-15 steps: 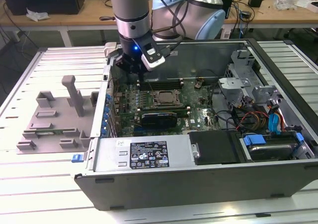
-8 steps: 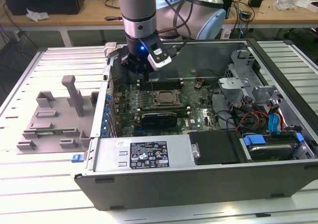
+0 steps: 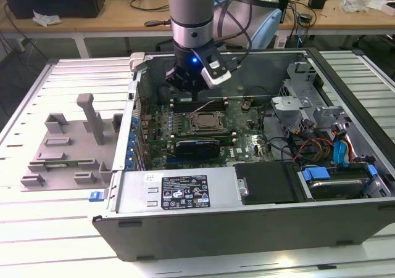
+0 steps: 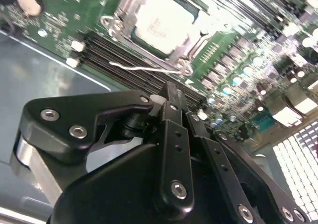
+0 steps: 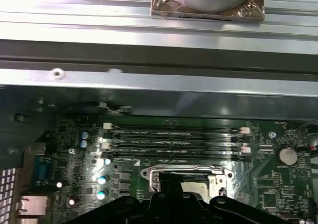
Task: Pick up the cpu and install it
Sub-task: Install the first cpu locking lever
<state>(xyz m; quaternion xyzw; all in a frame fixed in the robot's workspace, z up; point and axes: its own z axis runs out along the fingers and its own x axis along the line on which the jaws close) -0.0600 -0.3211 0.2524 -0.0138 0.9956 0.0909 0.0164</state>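
Black hand (image 4: 171,91) hides part of the dark metal-framed socket (image 5: 149,174). It looks closed and empty above the shiny silver square cpu (image 4: 161,21).

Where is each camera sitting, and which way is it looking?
Exterior view: off the arm, looking down into the open computer case; the arm and gripper show.
Second wrist view: on the arm, looking past the gripper at the motherboard and the cpu in its socket.
First wrist view: on the arm, facing the memory slots and case wall; the gripper's edge shows.
Shared: both wrist views show the socket.
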